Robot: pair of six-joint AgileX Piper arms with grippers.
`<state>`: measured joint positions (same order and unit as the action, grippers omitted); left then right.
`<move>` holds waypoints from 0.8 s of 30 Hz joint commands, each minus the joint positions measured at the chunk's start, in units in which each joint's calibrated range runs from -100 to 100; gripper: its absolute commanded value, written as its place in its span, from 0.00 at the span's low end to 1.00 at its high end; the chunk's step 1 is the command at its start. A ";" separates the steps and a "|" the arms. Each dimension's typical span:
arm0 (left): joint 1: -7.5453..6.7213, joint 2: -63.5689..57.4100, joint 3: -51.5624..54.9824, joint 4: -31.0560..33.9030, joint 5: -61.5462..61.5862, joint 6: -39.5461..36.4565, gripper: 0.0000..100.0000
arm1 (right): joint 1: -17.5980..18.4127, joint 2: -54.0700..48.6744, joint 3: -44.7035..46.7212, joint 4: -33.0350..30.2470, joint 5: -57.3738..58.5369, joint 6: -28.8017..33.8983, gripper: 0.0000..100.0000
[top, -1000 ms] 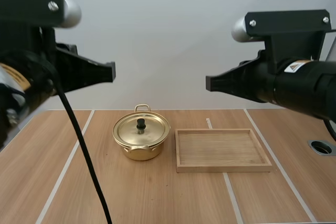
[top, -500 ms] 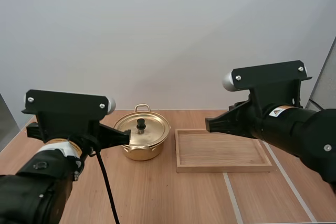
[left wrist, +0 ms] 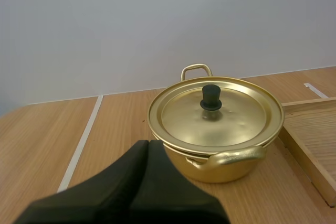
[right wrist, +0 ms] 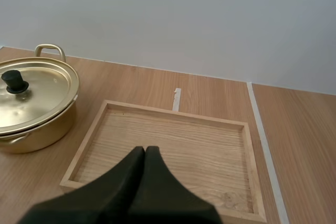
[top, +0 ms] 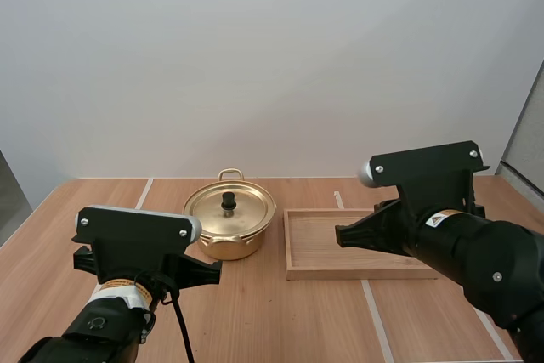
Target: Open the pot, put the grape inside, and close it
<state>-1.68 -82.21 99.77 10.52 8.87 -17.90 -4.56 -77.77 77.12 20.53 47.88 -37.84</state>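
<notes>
Both arms have come down low over the bench [left wrist: 47, 135]. The left tool [left wrist: 147, 144], closed on nothing, now points at the pot [left wrist: 220, 156] just ahead of it, with the lid [left wrist: 215, 114] still on. The right tool [right wrist: 144, 149], also closed and empty, faces the wooden tray [right wrist: 173, 135]. I judge the opening can begin.

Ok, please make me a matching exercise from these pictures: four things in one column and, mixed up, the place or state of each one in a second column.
Column one
1. lid
2. wooden tray
3. left gripper
4. right gripper

Column two
A. shut, pointing over the wooden tray
B. lies flat beside the pot
C. sits on the pot, closing it
D. shut, pointing at the pot

Pairs: 1-C, 2-B, 3-D, 4-A
</notes>
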 commanded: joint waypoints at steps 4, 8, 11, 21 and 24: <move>0.06 -0.32 0.23 0.80 -0.32 0.22 0.00 | -0.17 -0.51 0.32 -0.77 -1.60 -0.52 0.00; 0.06 -0.32 0.23 0.80 -0.78 0.22 0.00 | -0.17 -0.51 0.45 -0.88 -1.60 -0.52 0.00; 0.06 -0.32 0.23 0.80 -0.76 0.32 0.00 | -0.17 -0.51 1.54 -0.88 -2.40 -2.51 0.00; 0.06 -0.32 0.23 0.80 -0.76 0.32 0.00 | -0.17 -0.51 11.05 -0.77 -23.32 -8.40 0.00; 0.06 -0.32 0.23 0.80 -0.76 0.32 0.00 | 0.07 -0.51 12.68 -0.77 -29.64 -9.60 0.00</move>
<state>-1.68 -82.21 99.77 10.52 8.87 -17.62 -4.56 -77.77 88.81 20.18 24.19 -45.85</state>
